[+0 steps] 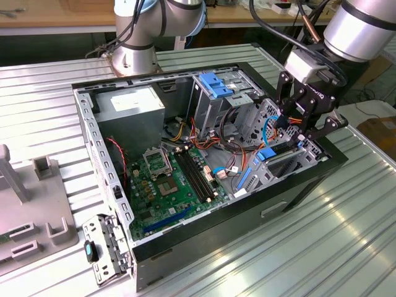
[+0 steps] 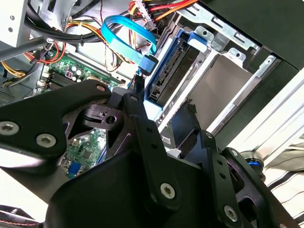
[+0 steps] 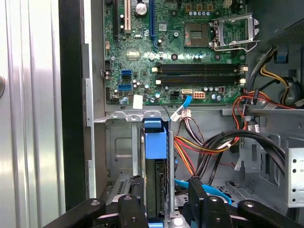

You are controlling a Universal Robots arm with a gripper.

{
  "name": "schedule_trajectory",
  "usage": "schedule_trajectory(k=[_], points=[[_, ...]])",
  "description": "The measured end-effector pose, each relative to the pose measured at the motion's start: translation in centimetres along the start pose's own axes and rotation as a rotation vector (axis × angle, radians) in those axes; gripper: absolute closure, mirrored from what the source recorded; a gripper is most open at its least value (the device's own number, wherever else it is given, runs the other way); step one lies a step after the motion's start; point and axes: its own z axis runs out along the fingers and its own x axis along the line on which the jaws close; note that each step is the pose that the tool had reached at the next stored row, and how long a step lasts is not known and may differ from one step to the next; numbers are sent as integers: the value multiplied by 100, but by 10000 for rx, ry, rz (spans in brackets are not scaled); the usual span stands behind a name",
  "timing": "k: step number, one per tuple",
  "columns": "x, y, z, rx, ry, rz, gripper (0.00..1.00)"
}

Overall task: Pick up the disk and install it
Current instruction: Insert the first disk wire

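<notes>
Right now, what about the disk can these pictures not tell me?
Exterior view: the gripper covers only the far end of the drive bay.
First wrist view: the disk stands edge-on, label face hidden; the gripper covers its near end.
Second wrist view: the drive bay's wall hides most of the disk.

Disk (image 3: 156,140) sits in a bay (image 2: 229,71) inside the case (image 1: 247,218); motherboard (image 1: 166,185) lies beside it.

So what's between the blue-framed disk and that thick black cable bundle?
In the first wrist view, orange, yellow and red wires lie between the disk and the black cable bundle, plus a thin blue cable.
</notes>
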Motion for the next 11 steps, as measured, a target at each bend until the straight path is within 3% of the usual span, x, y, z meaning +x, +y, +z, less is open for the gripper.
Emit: schedule_trajectory(k=[10,11], points=[[-1,0,4,0,0,0,50],[-3,-80,6,-27,1,0,50]])
